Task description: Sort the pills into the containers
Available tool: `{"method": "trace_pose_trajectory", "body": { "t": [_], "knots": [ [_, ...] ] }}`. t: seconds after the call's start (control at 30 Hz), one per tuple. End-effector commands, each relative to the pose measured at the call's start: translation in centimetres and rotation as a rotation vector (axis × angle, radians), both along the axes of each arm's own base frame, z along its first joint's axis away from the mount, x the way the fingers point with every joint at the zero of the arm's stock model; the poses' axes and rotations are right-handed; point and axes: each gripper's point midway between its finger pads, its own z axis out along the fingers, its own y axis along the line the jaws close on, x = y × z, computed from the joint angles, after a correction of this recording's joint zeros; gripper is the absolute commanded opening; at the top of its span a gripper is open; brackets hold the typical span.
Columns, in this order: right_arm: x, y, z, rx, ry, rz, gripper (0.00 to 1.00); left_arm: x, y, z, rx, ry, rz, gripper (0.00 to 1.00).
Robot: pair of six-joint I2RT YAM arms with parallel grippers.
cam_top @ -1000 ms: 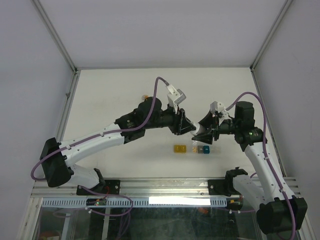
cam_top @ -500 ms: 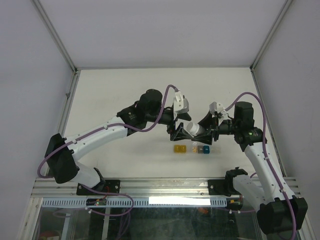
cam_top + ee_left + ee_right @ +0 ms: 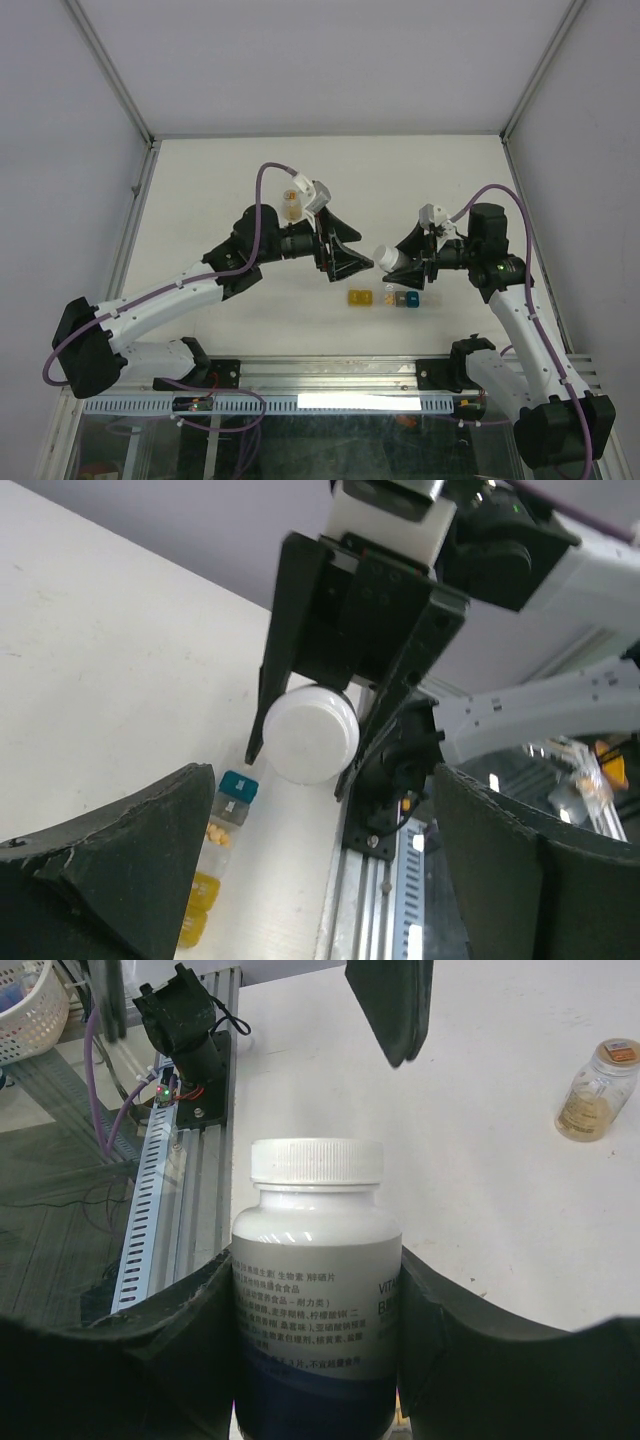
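Note:
A white pill bottle (image 3: pixel 315 1260) with its white cap on lies sideways in my right gripper (image 3: pixel 315 1290), which is shut on its body. In the top view the bottle (image 3: pixel 390 258) points left, above the table. My left gripper (image 3: pixel 352 266) stands open just left of the cap, not touching it. From the left wrist the cap (image 3: pixel 310 732) faces me between my wide-apart fingers (image 3: pixel 120 860). The containers (image 3: pixel 384 298) lie in a short strip on the table below: yellow, clear, teal (image 3: pixel 238 785). Small yellow pills (image 3: pixel 222 833) show in the clear one.
A small amber bottle (image 3: pixel 291 205) stands on the table behind the left arm, also in the right wrist view as the amber bottle (image 3: pixel 596 1090). The slotted metal rail (image 3: pixel 400 880) runs along the table's near edge. Frame posts (image 3: pixel 130 100) flank the table.
My left gripper has opened wide and drawn back to the left, off the bottle's cap. The cap stays on the bottle. The right arm and bottle have not moved.

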Motion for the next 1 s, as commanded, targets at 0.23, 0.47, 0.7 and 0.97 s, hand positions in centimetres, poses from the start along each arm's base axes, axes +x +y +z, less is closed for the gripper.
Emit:
{"method": "trace_pose_trajectory", "body": {
  "t": [0.23,0.47,0.7,0.97],
  "knots": [
    [0.2,0.1,1.9,0.026,-0.097,0.022,0.00,1.2,-1.6,3.0,0.020,0.133,0.261,0.88],
    [0.2,0.1,1.9,0.026,-0.098,0.022,0.00,0.6,-3.2,3.1,0.042,0.132,0.211,0.83],
    [0.2,0.1,1.9,0.026,-0.098,0.022,0.00,0.3,-4.2,2.3,0.072,0.144,0.169,0.71],
    [0.2,0.1,2.0,0.026,-0.100,0.022,0.00,-0.1,-4.6,2.0,0.083,0.149,0.140,0.51]
  ]
}}
